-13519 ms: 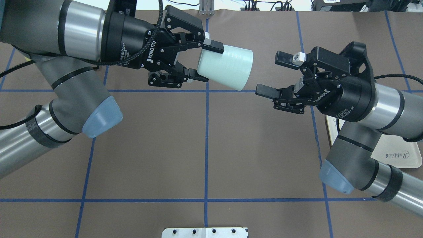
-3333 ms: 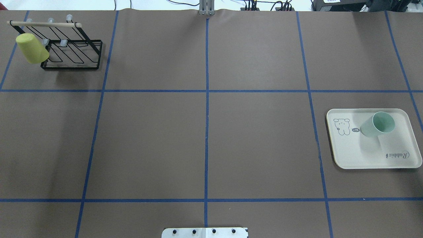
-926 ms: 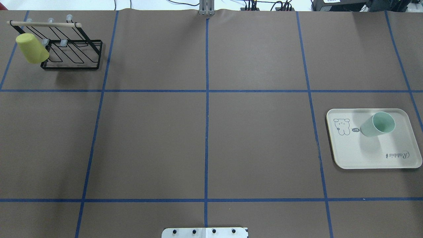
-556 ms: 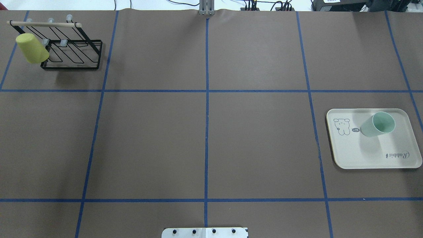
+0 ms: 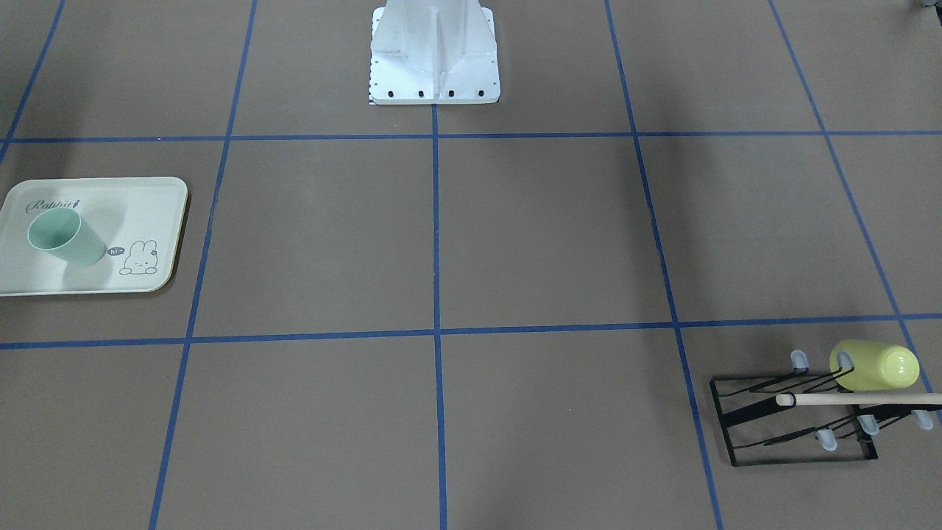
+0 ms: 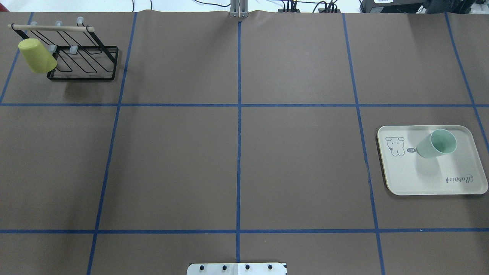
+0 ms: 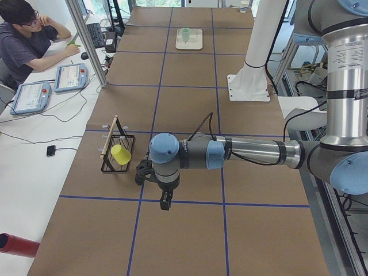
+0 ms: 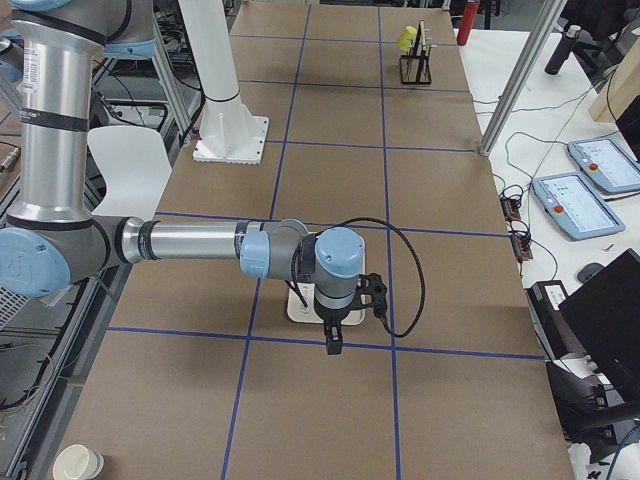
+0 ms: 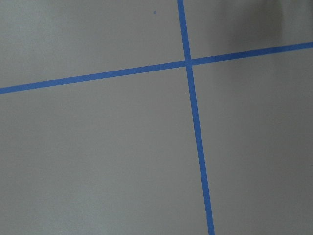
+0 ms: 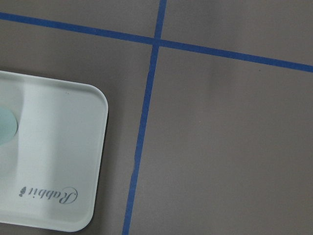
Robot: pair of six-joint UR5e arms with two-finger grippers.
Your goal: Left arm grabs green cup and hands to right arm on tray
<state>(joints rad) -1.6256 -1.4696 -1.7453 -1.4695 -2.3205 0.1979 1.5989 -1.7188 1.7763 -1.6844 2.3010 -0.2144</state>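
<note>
Withdrawn from the mid-table handover pose, left gripper (image 7: 165, 202) and right gripper (image 8: 333, 340) both pointing down; spread or pressed together, impossible to tell. Near the right jaws, green cup (image 6: 436, 144) standing free on tray (image 6: 424, 179). Looks finished.

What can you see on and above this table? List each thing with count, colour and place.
green cup: one, pale mint, upright on the tray.
tray: one, cream, robot's right side.
yellow-green cup: one, hung on the rack.
rack: one, black wire, robot's far left.
table: one, brown, blue tape grid.
left arm: one, grey, near the rack; left gripper black, pointing down.
right arm: one, grey, near the tray; right gripper black, pointing down.
</note>
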